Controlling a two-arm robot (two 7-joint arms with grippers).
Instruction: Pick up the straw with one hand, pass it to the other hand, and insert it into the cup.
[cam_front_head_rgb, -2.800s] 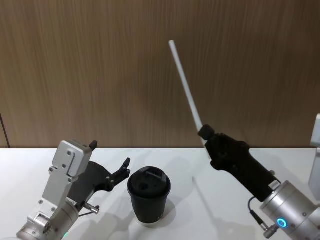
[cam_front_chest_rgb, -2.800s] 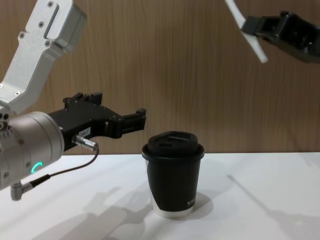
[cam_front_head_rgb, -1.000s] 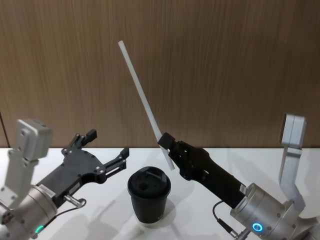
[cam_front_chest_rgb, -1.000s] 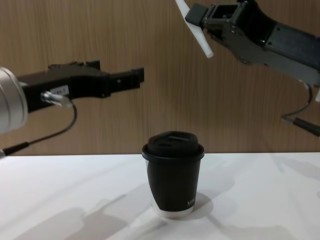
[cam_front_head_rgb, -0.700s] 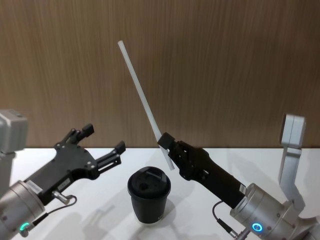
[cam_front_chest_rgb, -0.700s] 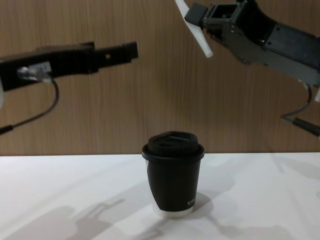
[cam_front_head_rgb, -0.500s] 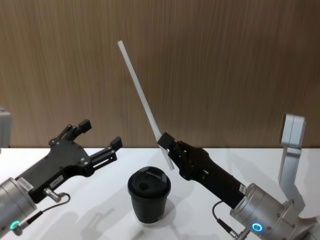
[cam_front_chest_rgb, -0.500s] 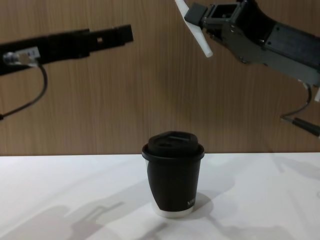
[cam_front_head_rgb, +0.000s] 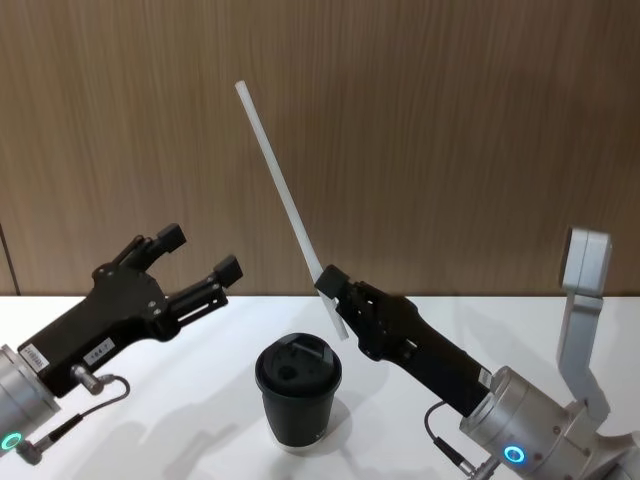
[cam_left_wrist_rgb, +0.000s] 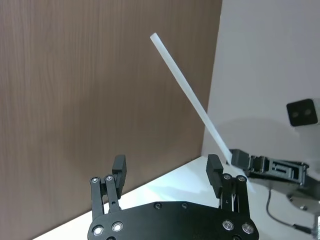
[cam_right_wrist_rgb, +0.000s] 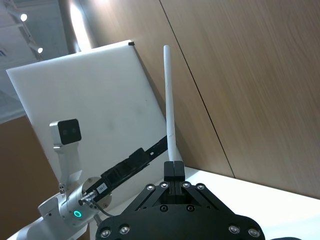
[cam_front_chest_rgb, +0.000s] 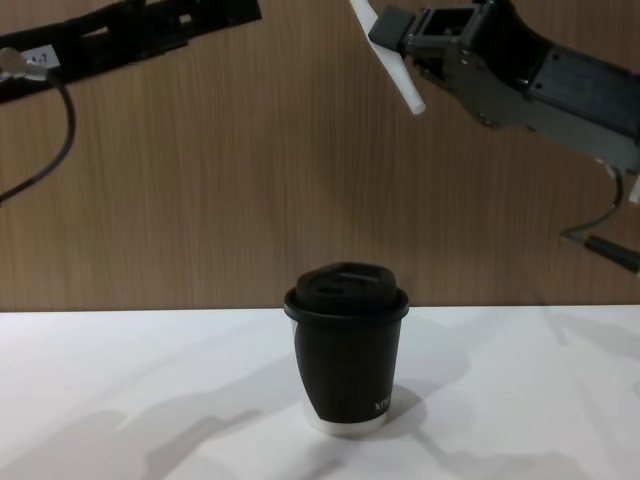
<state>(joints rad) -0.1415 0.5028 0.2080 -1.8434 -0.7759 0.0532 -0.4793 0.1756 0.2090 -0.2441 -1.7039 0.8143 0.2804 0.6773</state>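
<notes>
The black cup (cam_front_head_rgb: 297, 392) with its lid stands on the white table (cam_front_head_rgb: 210, 330), also in the chest view (cam_front_chest_rgb: 346, 350). Above and to its right, my right gripper (cam_front_head_rgb: 329, 284) is shut on the lower part of the white straw (cam_front_head_rgb: 281, 186), which slants up and to the left. The straw's short lower end (cam_front_chest_rgb: 402, 80) pokes out below the right gripper (cam_front_chest_rgb: 396, 26). My left gripper (cam_front_head_rgb: 199, 253) hovers open to the left of the straw, apart from it. The left wrist view has the open left gripper (cam_left_wrist_rgb: 166, 163) facing the straw (cam_left_wrist_rgb: 190, 97).
A wood-panelled wall (cam_front_head_rgb: 450, 130) closes the back. The white table (cam_front_chest_rgb: 520, 400) spreads around the cup. A white part of my right arm (cam_front_head_rgb: 584, 265) rises at the right edge. A white panel (cam_right_wrist_rgb: 100, 95) stands at the side in the right wrist view.
My left gripper has risen from low above the table, staying open, and now sits higher, left of the straw. The right gripper swung the straw left 2.8 s ago and has held still for the last second.
</notes>
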